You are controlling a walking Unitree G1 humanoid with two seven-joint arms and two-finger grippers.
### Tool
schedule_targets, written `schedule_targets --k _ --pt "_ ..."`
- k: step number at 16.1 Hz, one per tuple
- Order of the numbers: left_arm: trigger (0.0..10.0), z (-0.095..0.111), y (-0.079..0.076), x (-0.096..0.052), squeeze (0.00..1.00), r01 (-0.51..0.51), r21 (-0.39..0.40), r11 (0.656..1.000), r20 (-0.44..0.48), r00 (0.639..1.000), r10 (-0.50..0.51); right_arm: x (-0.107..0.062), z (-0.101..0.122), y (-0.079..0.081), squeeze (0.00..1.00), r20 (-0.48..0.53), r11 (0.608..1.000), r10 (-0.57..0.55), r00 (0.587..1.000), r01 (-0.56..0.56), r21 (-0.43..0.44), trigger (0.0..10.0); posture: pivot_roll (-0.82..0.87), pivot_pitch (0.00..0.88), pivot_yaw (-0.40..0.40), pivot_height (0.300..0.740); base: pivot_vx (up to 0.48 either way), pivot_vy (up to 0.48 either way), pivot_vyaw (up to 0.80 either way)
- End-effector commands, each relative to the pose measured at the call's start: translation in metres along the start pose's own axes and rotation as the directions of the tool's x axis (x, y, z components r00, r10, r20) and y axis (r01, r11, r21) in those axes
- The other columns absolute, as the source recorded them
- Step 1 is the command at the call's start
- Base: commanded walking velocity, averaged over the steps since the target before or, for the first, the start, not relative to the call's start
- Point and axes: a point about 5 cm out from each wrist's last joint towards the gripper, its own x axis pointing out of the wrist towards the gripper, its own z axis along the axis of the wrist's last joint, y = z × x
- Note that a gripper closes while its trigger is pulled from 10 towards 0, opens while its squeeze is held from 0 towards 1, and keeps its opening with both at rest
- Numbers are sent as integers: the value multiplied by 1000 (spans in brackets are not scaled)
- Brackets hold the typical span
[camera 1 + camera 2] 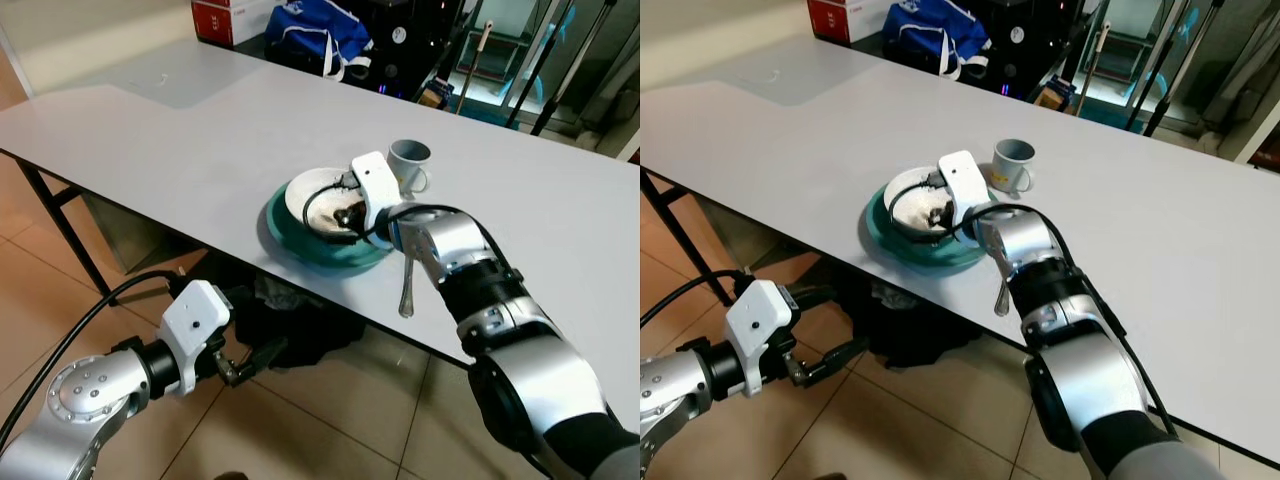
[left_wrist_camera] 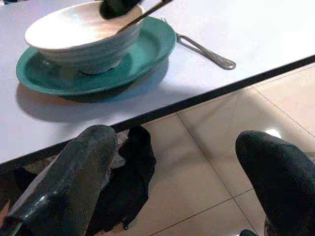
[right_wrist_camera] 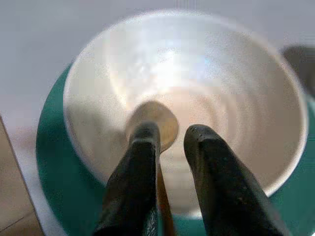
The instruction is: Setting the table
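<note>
A white bowl [image 1: 300,195] sits on a teal plate [image 1: 290,245] near the table's front edge. My right gripper [image 1: 345,212] reaches into the bowl. In the right wrist view a light spoon [image 3: 165,120] rests in the bowl [image 3: 221,73]. Its handle runs along one finger of the gripper [image 3: 170,135], and a gap shows to the other finger. A grey mug [image 1: 410,160] stands behind the plate. A metal utensil [image 1: 406,285] lies right of the plate. My left gripper [image 1: 250,362] hangs open below the table edge.
The grey table [image 1: 150,140] stretches far to the left and back. Dark cloth [image 1: 300,320] lies on the tiled floor under it. A black table leg [image 1: 60,225] stands at the left. A blue bag [image 1: 320,25] and a red box [image 1: 225,15] are beyond the far edge.
</note>
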Motion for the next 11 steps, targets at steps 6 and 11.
schedule_targets --k 6,11 --pt "10000 4 -3 0 0 10 18 1000 13 1000 -10 -36 39 -56 835 247 962 -248 937 207 179 10000 23 0 -71 740 0 0 0" --pt "10000 3 -5 1 0 28 9 1000 10 1000 -28 -58 -49 -100 1000 16 862 -494 870 486 145 10000 7 0 -64 740 0 0 0"
